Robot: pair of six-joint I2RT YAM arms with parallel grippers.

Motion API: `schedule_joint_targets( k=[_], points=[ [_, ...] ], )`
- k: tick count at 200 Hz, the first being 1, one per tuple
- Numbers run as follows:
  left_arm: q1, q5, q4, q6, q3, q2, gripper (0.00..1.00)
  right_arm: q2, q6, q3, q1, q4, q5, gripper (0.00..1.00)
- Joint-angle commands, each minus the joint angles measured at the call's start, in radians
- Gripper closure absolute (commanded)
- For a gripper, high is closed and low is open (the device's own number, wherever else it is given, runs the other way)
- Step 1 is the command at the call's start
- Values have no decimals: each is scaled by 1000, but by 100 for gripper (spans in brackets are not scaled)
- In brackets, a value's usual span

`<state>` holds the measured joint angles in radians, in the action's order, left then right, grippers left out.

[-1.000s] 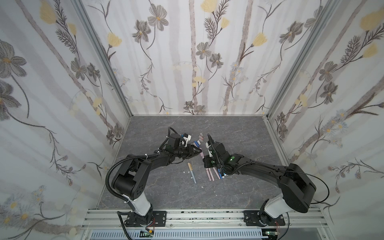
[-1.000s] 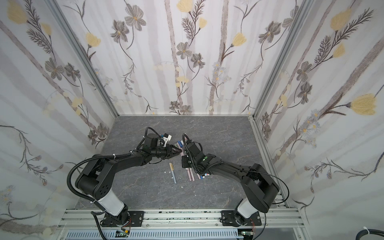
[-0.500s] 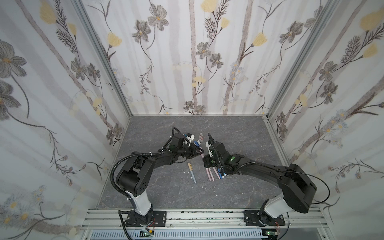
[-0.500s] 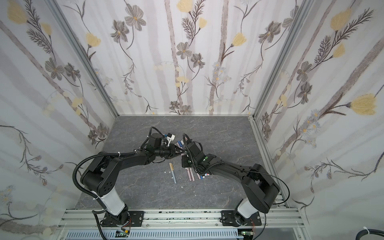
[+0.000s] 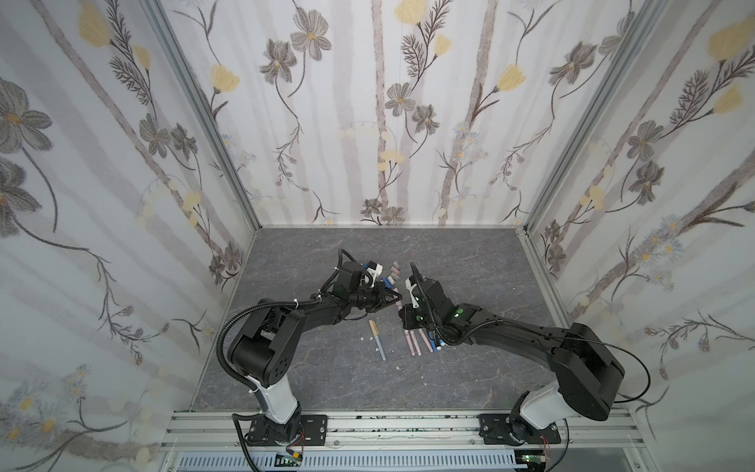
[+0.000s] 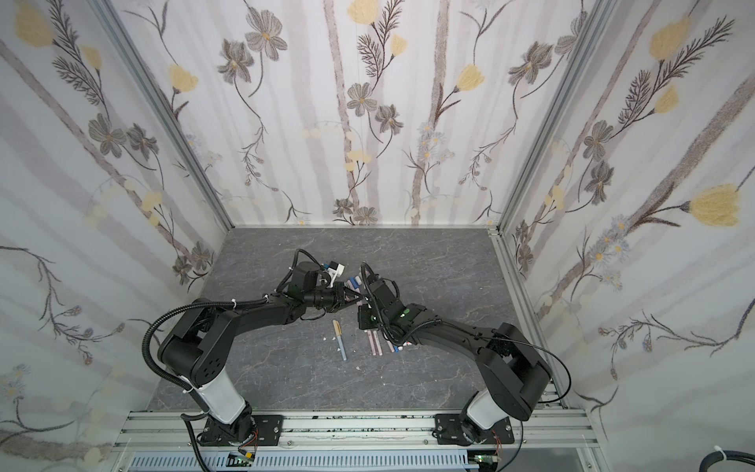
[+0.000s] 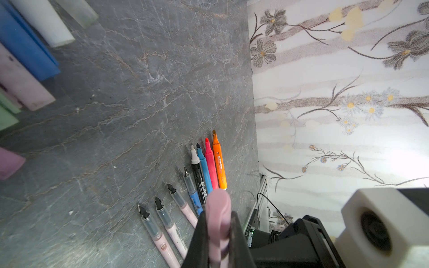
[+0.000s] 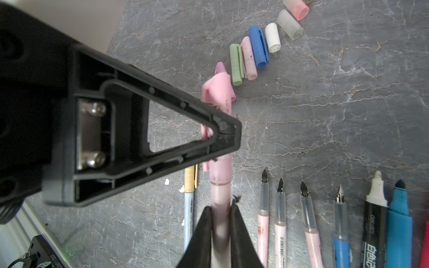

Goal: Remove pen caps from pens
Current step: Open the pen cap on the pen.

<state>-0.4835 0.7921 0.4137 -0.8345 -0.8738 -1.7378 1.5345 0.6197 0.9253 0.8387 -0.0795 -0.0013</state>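
A pink pen [image 8: 220, 195] is held level above the table between both arms. My right gripper [image 8: 220, 215] is shut on its pale barrel. The pen's pink cap [image 8: 217, 97] sits on the end of the pen, and my left gripper [image 7: 218, 222] is shut on that cap [image 7: 218, 206]. In both top views the two grippers meet tip to tip at mid table, left gripper [image 5: 394, 297] and right gripper [image 5: 403, 311]. Several uncapped pens [image 8: 281, 208] lie in a row below. Several loose pen caps [image 8: 248, 58] lie in a curved line beyond.
A pen with a tan cap and blue barrel [image 5: 378, 341] lies alone, left of the row of pens [image 5: 421, 341]. Small white specks [image 5: 362, 338] dot the grey table [image 5: 327, 253]. Flowered walls close in three sides.
My left gripper has moved right to the pen's end and shut on the pink cap. The right arm holds the pen in about the same place.
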Motion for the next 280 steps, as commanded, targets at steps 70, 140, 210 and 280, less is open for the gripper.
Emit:
schedule_joint_targets(
  k=[70, 140, 210, 280],
  points=[
    [-1, 9, 30, -12, -17, 17, 100, 34, -10, 4, 2, 50, -38, 81],
    [-1, 10, 27, -10, -25, 14, 100, 26, -9, -2, 1, 49, -23, 91],
    [37, -15, -75, 79, -94, -34, 100, -6, -20, -30, 10, 17, -16, 100],
    [167, -19, -158, 134, -196, -77, 100, -22, 46, -109, 109, 39, 7, 100]
  ],
)
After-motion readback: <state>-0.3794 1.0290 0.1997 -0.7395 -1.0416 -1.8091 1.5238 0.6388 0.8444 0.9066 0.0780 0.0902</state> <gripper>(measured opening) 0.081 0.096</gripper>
